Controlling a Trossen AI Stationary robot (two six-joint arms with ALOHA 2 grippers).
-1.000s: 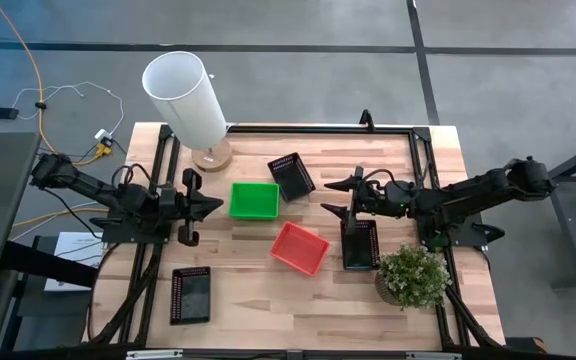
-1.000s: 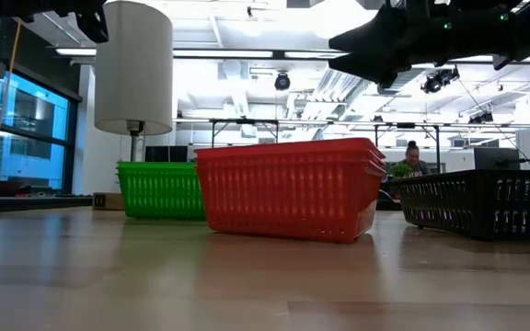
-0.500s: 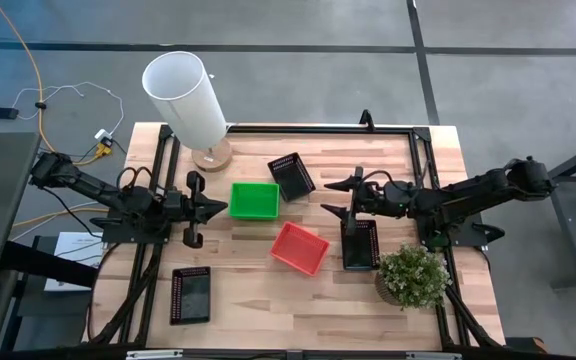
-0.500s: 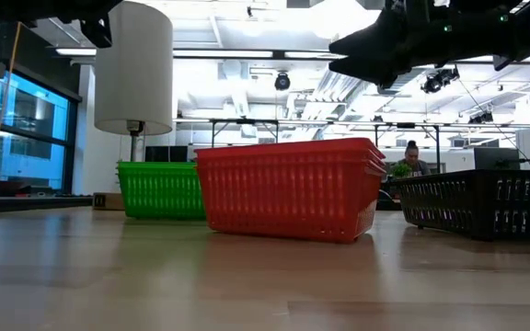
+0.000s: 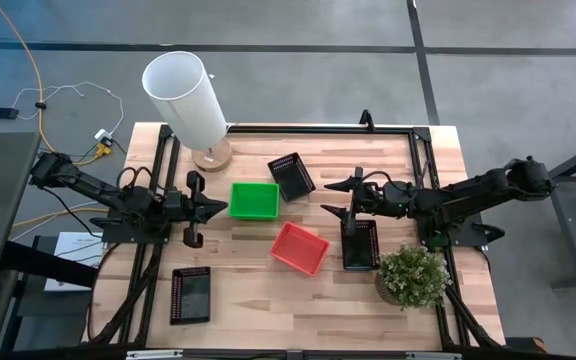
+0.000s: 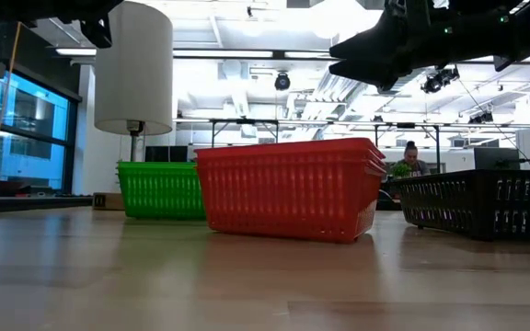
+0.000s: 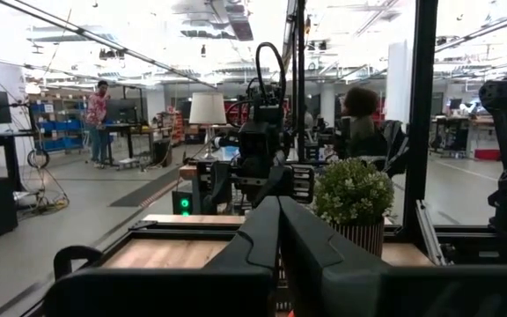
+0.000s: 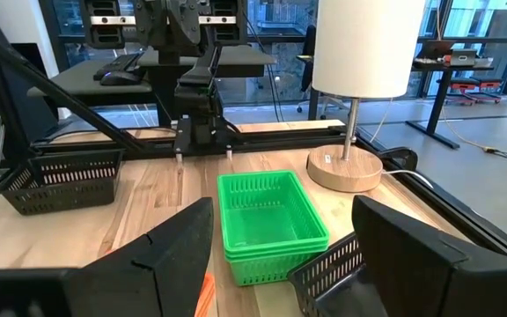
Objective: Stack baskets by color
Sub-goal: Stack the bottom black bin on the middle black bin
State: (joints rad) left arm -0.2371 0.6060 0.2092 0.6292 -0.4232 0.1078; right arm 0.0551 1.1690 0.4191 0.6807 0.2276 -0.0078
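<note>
Fingers of your right gripper are spread wide, right above the black mesh plastic basket at centre right. Its long side runs up and down. Your left gripper, pressed shut, waits far left.

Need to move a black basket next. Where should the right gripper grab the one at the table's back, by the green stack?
Judging by its pose, take the black basket by a long wall, one finger inside, one outside, descending from above. It sits skewed, so rotate the open right gripper to match, choosing the rim away from the green stack.
</note>
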